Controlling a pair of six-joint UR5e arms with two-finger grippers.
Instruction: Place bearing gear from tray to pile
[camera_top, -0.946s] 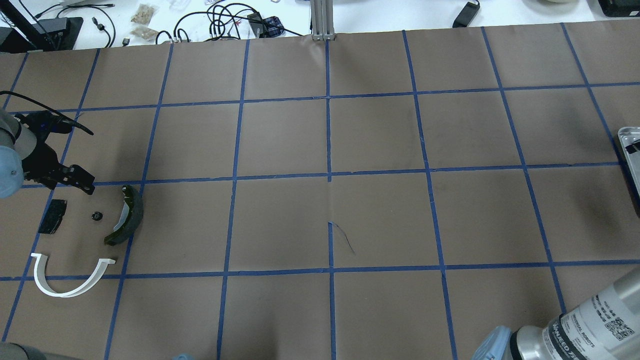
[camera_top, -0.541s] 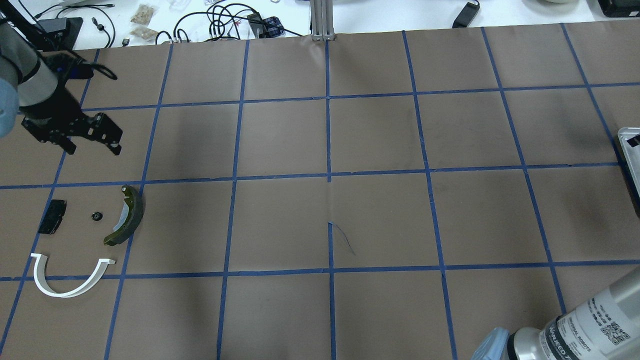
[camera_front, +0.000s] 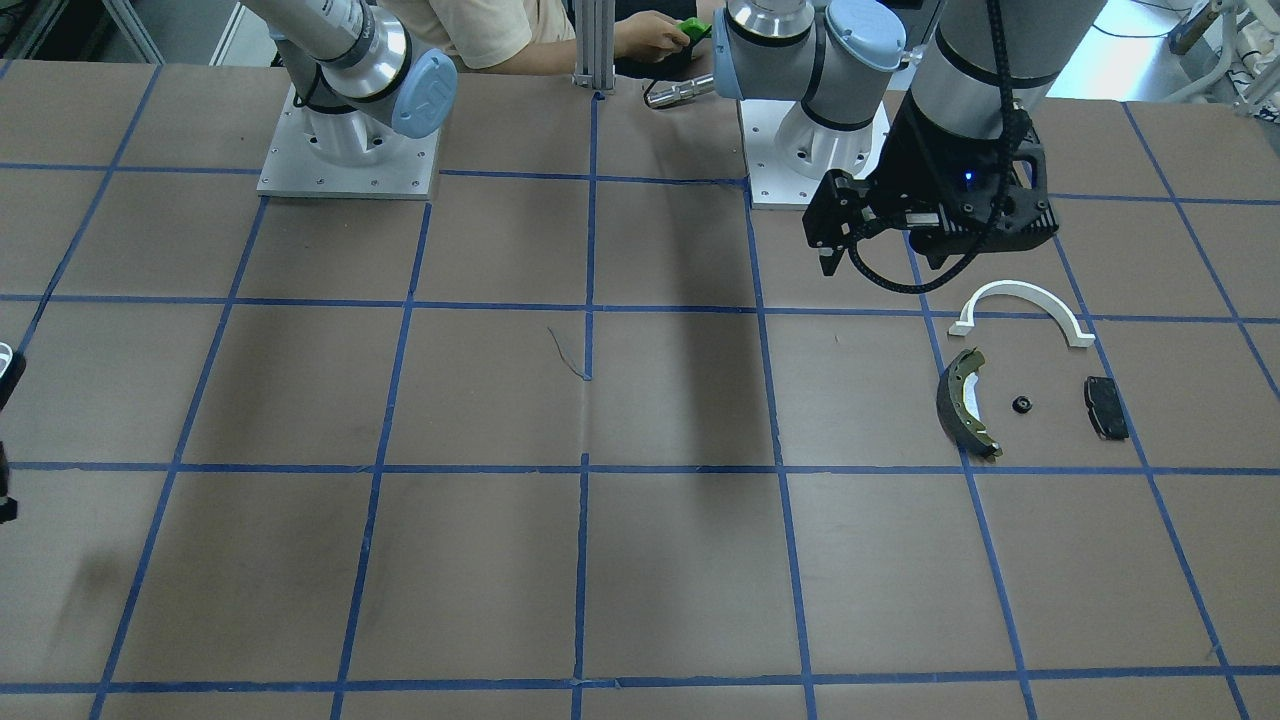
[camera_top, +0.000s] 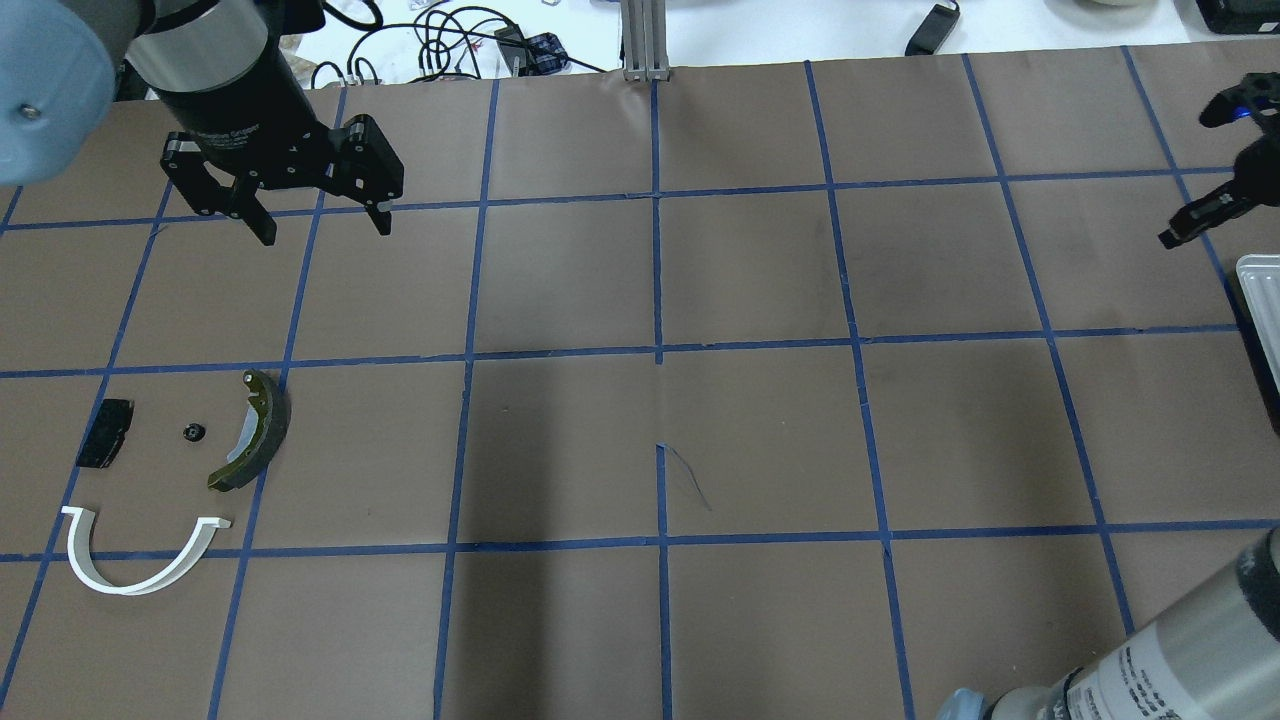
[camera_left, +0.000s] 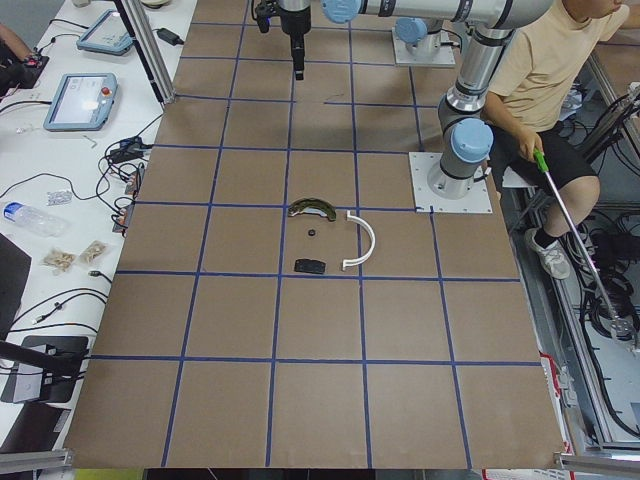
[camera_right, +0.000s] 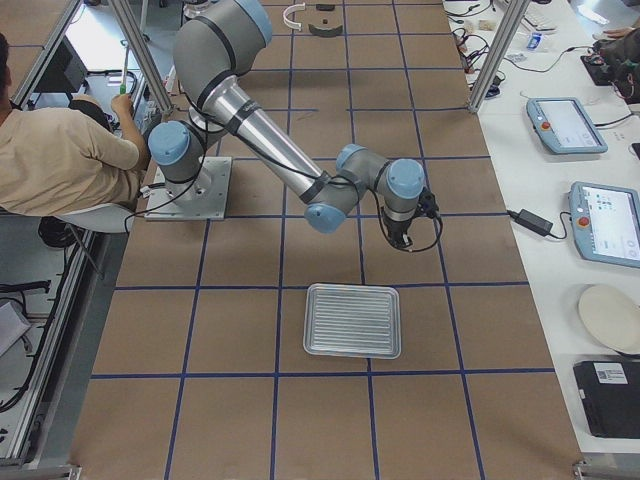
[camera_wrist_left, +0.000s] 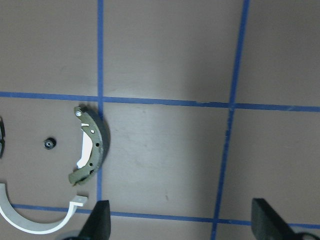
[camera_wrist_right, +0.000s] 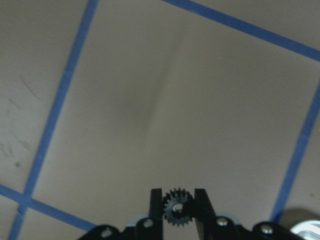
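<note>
Gear (camera_wrist_right: 177, 207) sat pinched between the fingers of the right gripper (camera_wrist_right: 178, 201), above the table (camera_top: 760, 280) near the tray (camera_right: 353, 320) and well apart from the pile (camera_top: 270, 430). Left gripper (camera_top: 325, 228) hung with fingers spread wide, holding nothing, near the pile but not over it.

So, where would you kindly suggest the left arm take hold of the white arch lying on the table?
At mid-arc, straight from above, one finger inside the curve and one outside. The arch lies flat and its band is thin, so the open left pincer can close across it, and a mid-arc hold should balance both ends.
</note>
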